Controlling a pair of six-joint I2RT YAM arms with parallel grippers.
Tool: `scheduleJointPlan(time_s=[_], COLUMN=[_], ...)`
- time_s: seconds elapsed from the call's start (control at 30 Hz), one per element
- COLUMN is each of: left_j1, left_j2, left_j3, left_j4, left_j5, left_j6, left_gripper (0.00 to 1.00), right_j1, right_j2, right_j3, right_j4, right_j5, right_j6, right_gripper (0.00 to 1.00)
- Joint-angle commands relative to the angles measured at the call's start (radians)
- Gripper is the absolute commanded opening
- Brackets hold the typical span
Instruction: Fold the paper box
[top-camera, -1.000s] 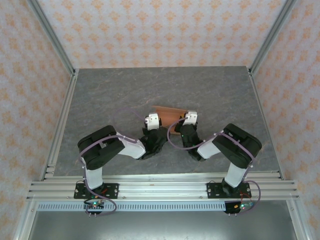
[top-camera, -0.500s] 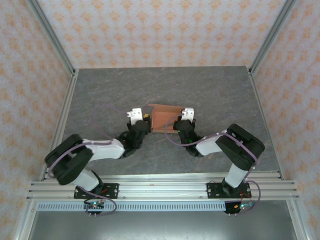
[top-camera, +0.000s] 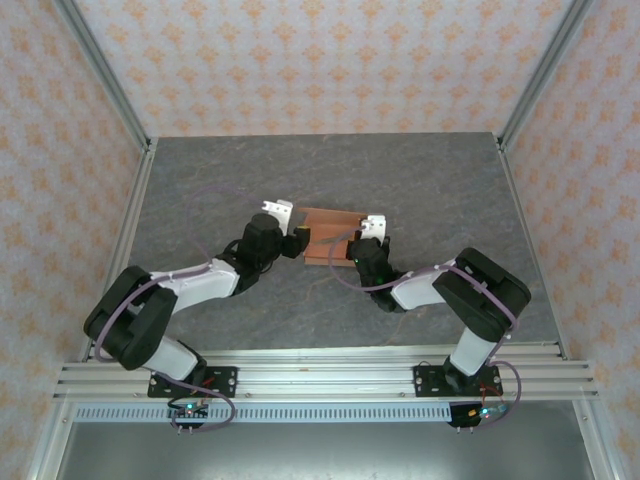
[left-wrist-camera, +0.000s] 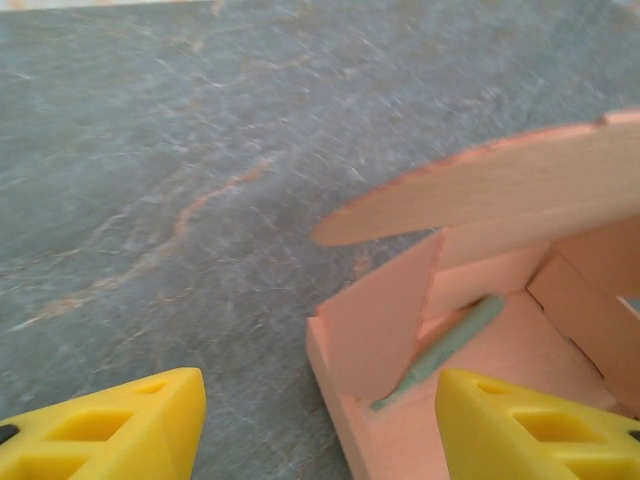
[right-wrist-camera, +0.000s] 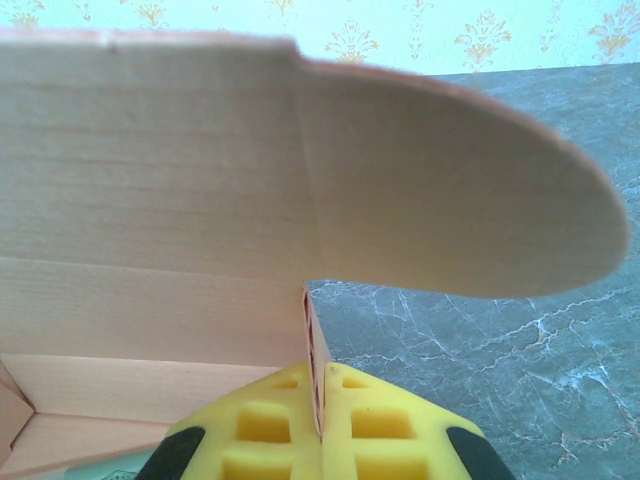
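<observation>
Salmon-orange thin-card paper box (top-camera: 326, 234) sits part-folded at mid-table, lid flap (right-wrist-camera: 440, 200) raised, rounded side tab (left-wrist-camera: 375, 325) upright. A thin grey-green strip (left-wrist-camera: 445, 345) lies on its floor.

Right gripper (top-camera: 354, 243): jaws closed flat on the box's right wall, card pinched between the yellow pads (right-wrist-camera: 260, 425).

Left gripper (top-camera: 292, 226): jaws apart, straddling the box's left corner, holding nothing.

Grey marbled table (top-camera: 420, 180) lies bare around it, with an aluminium frame (top-camera: 120, 250) and patterned walls (top-camera: 320, 60).

Against a second ago, the left arm has stretched farther out and its jaws stand wider. The right grip is unchanged.
</observation>
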Motion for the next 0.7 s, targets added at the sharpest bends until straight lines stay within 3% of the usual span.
scheduleJointPlan(time_s=[0.0, 0.2, 0.67], left_j1=[0.001, 0.001, -0.021], left_j2=[0.053, 0.117, 0.195], left_j3=[0.055, 0.101, 0.16], left_j4=[-0.012, 0.007, 0.037], left_j5=[0.049, -0.014, -0.059], left_j6=[0.075, 0.082, 0.037], left_gripper=[0.62, 0.53, 0.12], right_j1=[-0.002, -0.003, -0.001], right_j2=[0.002, -0.003, -0.001], right_j3=[-0.002, -0.001, 0.036], right_j4=[-0.128, -0.136, -0.193], right_j5=[-0.017, -0.018, -0.016], right_j6=[-0.012, -0.018, -0.003], right_gripper=[0.0, 0.0, 0.0])
